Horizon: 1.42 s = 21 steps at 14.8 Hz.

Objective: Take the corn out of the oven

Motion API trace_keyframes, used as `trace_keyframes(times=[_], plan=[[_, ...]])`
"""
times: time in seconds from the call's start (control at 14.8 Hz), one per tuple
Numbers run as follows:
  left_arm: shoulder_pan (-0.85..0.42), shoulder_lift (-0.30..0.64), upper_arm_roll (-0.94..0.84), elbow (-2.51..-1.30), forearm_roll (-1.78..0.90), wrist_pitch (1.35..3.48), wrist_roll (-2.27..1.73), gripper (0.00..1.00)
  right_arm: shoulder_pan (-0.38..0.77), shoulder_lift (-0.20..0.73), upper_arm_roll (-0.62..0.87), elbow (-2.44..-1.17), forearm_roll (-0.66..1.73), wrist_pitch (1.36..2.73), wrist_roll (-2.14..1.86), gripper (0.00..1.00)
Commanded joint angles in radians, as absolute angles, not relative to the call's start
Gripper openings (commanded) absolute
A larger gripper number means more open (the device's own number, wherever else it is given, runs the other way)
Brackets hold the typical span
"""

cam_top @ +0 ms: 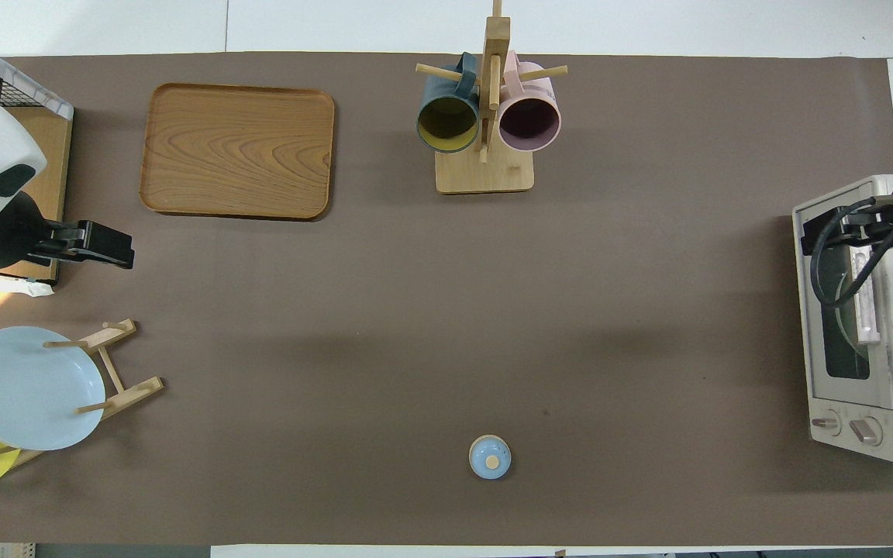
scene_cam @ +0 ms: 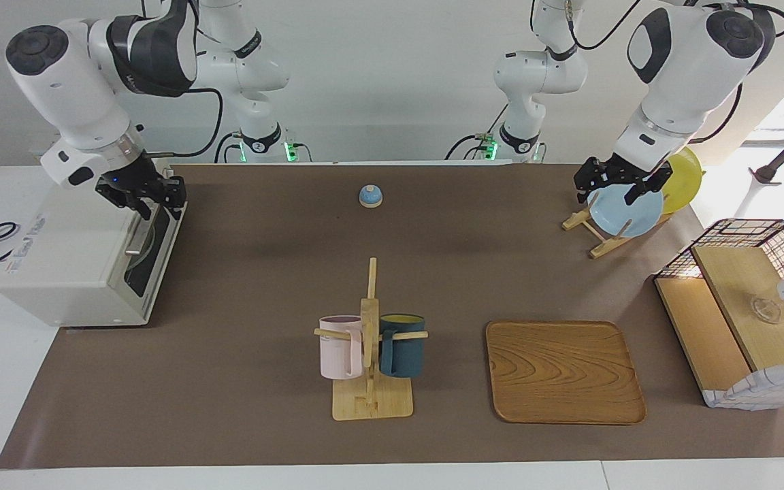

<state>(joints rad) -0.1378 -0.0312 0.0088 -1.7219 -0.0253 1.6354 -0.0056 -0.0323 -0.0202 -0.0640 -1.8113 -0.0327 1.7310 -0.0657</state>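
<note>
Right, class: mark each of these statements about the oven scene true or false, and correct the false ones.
1. The oven has its door closed. True.
2. The corn lies on the wooden tray. False: no corn shows on the wooden tray or anywhere else in either view.
3. The right gripper is over the oven's front top edge. True.
4. The left gripper holds the pink mug. False: the left gripper hangs open over the blue plate; the pink mug hangs on its stand.

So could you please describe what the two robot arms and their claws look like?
Both arms are glossy white with rounded dark grey joint caps and black cables looping along them. Each ends in a black two-fingered claw: the right claw, the left claw. Green lights glow at both bases.
</note>
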Motion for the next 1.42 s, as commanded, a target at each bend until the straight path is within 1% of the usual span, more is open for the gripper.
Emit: trace_keyframes(times=[0.0,0.34,0.47,1.15,1.36], plan=[[-0.137,-0.057,0.009,-1.746,-0.005,1.646,-0.003,1.0,-0.067,-0.098,-0.063,-1.971,-0.115,1.845,-0.075,0.0],[-0.137,-0.057,0.009,-1.746,-0.005,1.646,-0.003,1.0,-0.106,-0.084,-0.063,-2.023,-0.156,1.913,-0.064,0.0],[-0.137,-0.057,0.009,-1.746,-0.005,1.646,-0.003,1.0,-0.106,-0.078,-0.063,-2.031,-0.205,1.914,-0.066,0.0],[-0.137,-0.057,0.009,-1.746,-0.005,1.647,-0.003,1.0,-0.12,-0.077,-0.061,-2.054,-0.21,1.922,-0.071,0.0],[-0.137,-0.057,0.009,-1.746,-0.005,1.647,-0.003,1.0,-0.114,-0.074,-0.06,-2.086,-0.196,1.968,-0.066,0.0]])
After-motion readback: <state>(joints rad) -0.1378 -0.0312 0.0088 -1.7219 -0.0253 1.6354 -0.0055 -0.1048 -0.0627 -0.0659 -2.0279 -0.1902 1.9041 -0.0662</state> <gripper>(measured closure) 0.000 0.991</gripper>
